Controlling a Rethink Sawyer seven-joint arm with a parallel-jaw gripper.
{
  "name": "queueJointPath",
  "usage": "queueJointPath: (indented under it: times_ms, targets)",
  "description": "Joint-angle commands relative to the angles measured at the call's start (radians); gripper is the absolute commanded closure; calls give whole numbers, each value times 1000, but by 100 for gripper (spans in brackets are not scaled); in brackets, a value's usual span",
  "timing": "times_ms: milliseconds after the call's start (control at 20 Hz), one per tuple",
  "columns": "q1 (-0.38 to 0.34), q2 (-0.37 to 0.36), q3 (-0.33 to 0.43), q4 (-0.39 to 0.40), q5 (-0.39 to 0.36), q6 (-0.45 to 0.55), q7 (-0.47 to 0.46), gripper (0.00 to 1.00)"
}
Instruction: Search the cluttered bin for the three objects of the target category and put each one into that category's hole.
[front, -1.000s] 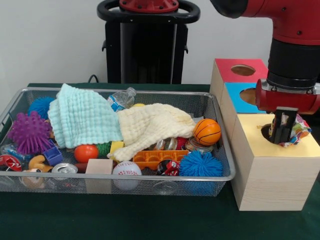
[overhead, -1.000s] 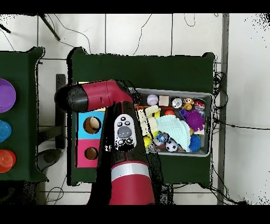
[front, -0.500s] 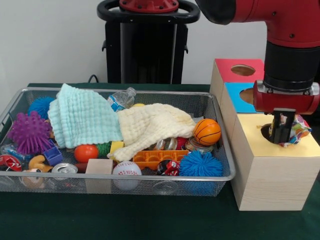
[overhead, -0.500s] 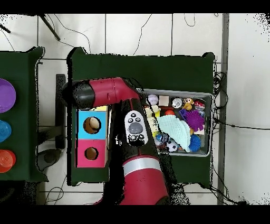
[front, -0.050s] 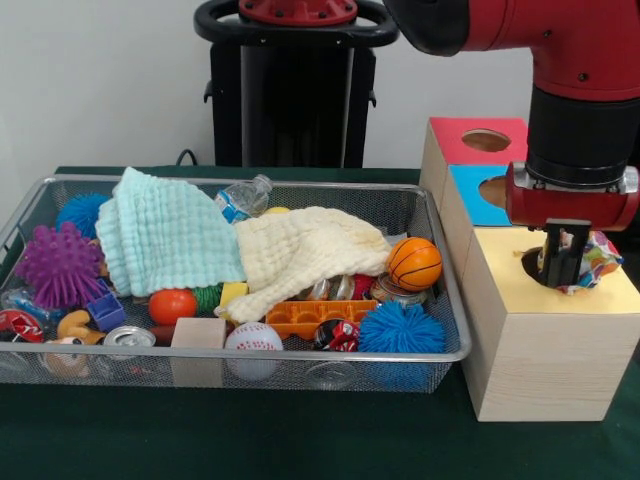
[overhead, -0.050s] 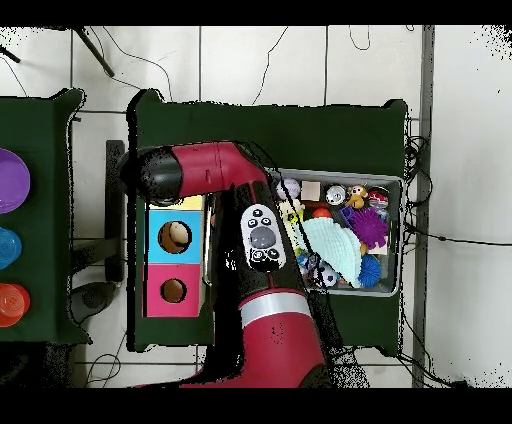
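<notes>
Looking across the front view from the left, the wire bin (front, -0.050s: 440, 290) is stuffed: purple spiky ball (front, -0.050s: 58, 266), mint cloth (front, -0.050s: 165, 238) overlapping a cream cloth (front, -0.050s: 300, 252), an orange ball (front, -0.050s: 172, 305), a baseball (front, -0.050s: 253, 338), a fuzzy blue ball (front, -0.050s: 401, 329) and a mini basketball (front, -0.050s: 414, 263) by the right wall. Just right of the bin sit the boxes, red-topped box (front, -0.050s: 480, 138) at the back, blue-topped one (front, -0.050s: 478, 192) next, yellow-topped box (front, -0.050s: 540, 330) nearest. The end effector (front, -0.050s: 563, 262) hangs right at the yellow box's hole with a crinkly colourful wrapper (front, -0.050s: 597, 258) bunched against it, partly over the hole; can't tell if the fingers are actually clamping it. From overhead you get none of that, the red arm (overhead, -0.050s: 262, 300) covers the yellow box and the bin's (overhead, -0.050s: 392, 290) near end, though the red and blue holes show clearly on the green table (overhead, -0.050s: 300, 130)
</notes>
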Motion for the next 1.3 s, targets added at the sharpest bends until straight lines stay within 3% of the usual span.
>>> queueJointPath:
  times_ms: [50, 400, 800, 1100, 1300]
  targets:
    - [-113, 157, 5, 66, -177, 44, -276, 100]
    - [-145, 123, 41, 55, -183, 224, -338, 100]
    - [-201, 88, 77, 74, -231, 312, -410, 100]
    - [-198, 107, 86, 85, -258, 249, -374, 100]
    - [-151, 149, 68, 64, -267, 173, -269, 100]
